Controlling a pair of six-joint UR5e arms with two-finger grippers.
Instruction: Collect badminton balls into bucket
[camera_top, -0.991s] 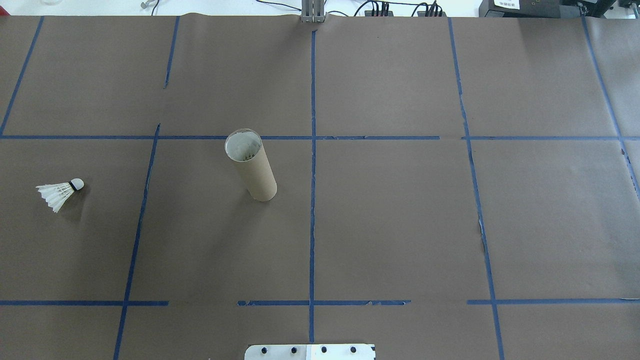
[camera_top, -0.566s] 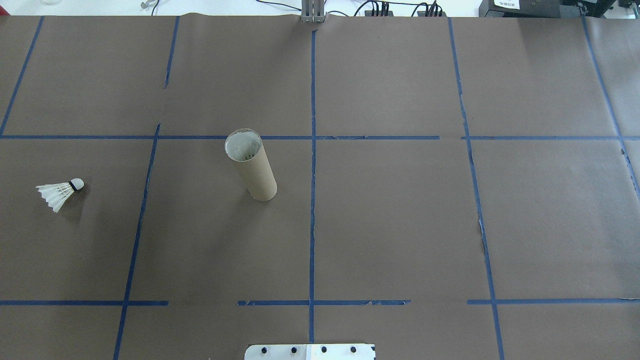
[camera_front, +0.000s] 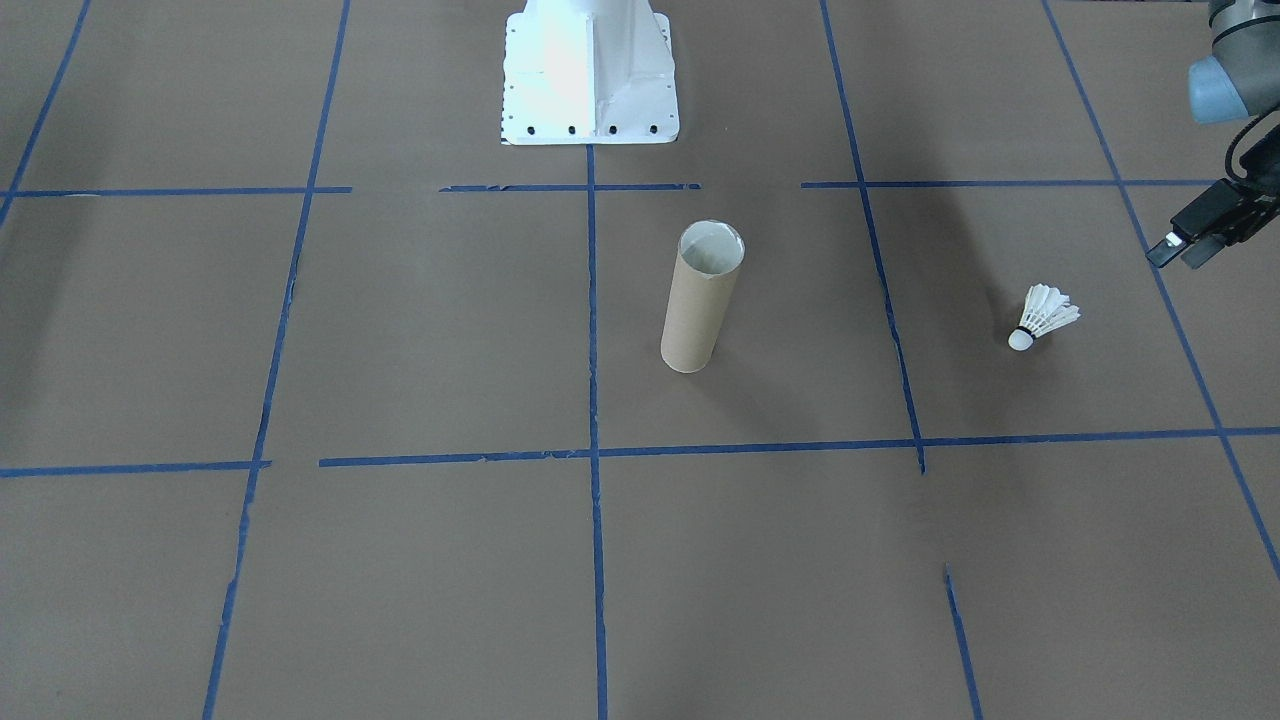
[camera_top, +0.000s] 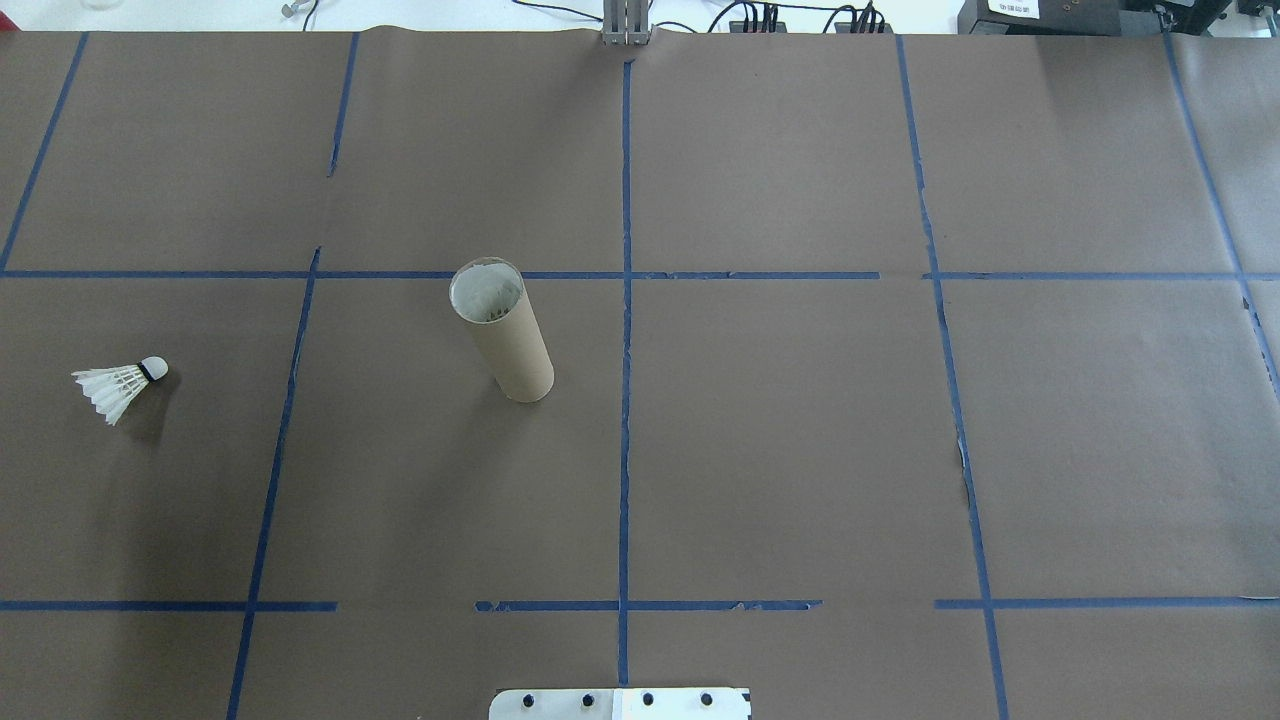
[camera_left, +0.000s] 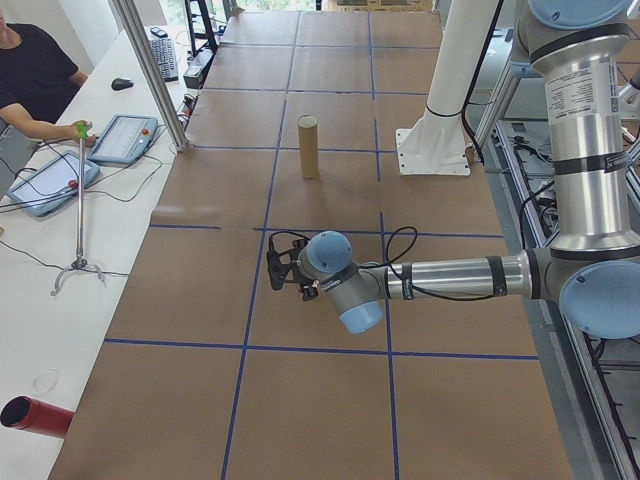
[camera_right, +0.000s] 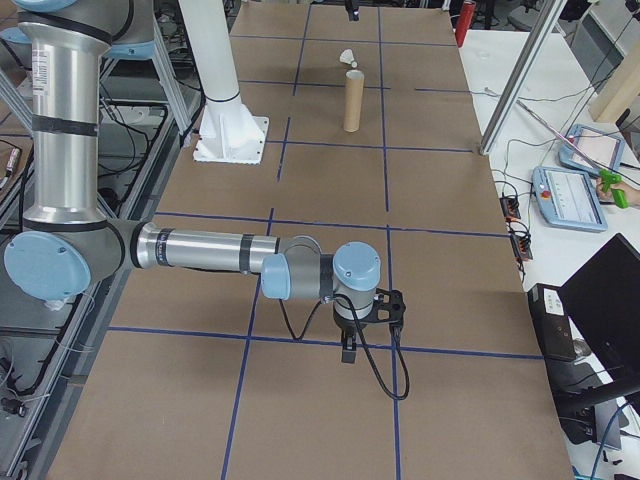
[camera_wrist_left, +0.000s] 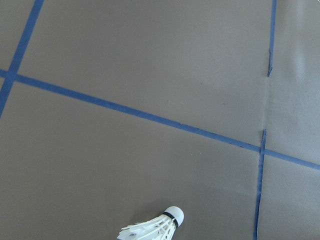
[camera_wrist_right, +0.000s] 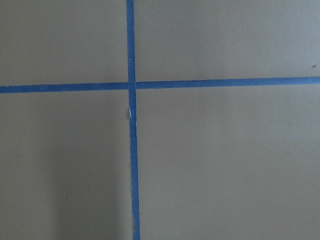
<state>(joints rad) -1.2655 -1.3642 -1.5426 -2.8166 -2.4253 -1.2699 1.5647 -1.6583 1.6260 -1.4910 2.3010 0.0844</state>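
Observation:
The white feather shuttlecock (camera_top: 120, 386) lies on its side at the table's left, cork tip toward the centre; it also appears as shuttlecock (camera_front: 1040, 318) and at the bottom edge as shuttlecock (camera_wrist_left: 155, 229). The brown cardboard tube bucket (camera_top: 503, 332) stands upright left of the centre line, also seen as bucket (camera_front: 702, 297). My left gripper (camera_front: 1180, 250) hovers beyond the shuttlecock near the table's left edge, fingers apart and holding nothing. My right gripper (camera_right: 350, 348) hangs low over the table's right end, far from both objects. I cannot tell whether it is open or shut.
The white robot base (camera_front: 590, 80) sits at the near middle edge. Blue tape lines (camera_top: 625, 300) grid the brown paper. A person (camera_left: 35, 80) sits at a side desk with tablets beyond the far edge. Cables (camera_top: 760, 15) run along that edge.

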